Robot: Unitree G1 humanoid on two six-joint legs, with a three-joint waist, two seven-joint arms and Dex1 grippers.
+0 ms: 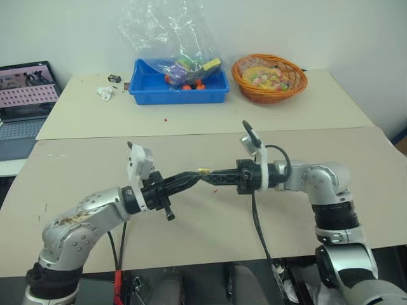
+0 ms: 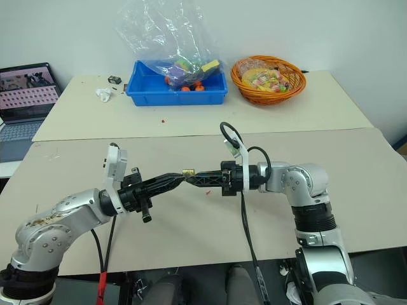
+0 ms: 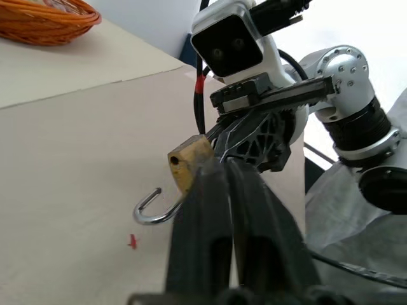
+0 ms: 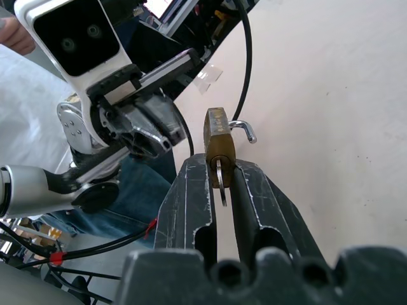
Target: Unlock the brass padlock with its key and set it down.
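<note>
The right gripper (image 4: 219,181) has its two black fingers pressed together on the lower end of the brass padlock (image 4: 218,138), which sticks out past the fingertips. The lock's thin silvery shackle (image 3: 151,208) hangs open as a hook, free at one end and swung away from the body. In the right wrist view a thin silvery piece sits in the slot between the fingers just below the lock; whether it is the key cannot be told.

The left gripper (image 3: 219,184) has its fingers shut tight against each other, their tips meeting the right gripper's tips right at the padlock (image 1: 204,171). From the left wrist view the lock's gold face lies just beside the left fingertips; whether they touch it cannot be told.

Both arms reach toward each other above the near table (image 1: 356,190), a pale beige surface, so the lock is held in the air over its middle, between the two grippers. A small red speck (image 3: 133,241) lies on the table under the lock.

On the far table (image 1: 305,108) stand a blue bin (image 1: 152,88) with a crumpled clear plastic bag (image 1: 165,32) and coloured items in it, and beside it an orange basket (image 1: 269,78) of mixed items. A laptop (image 1: 25,95) sits open at the far left.
</note>
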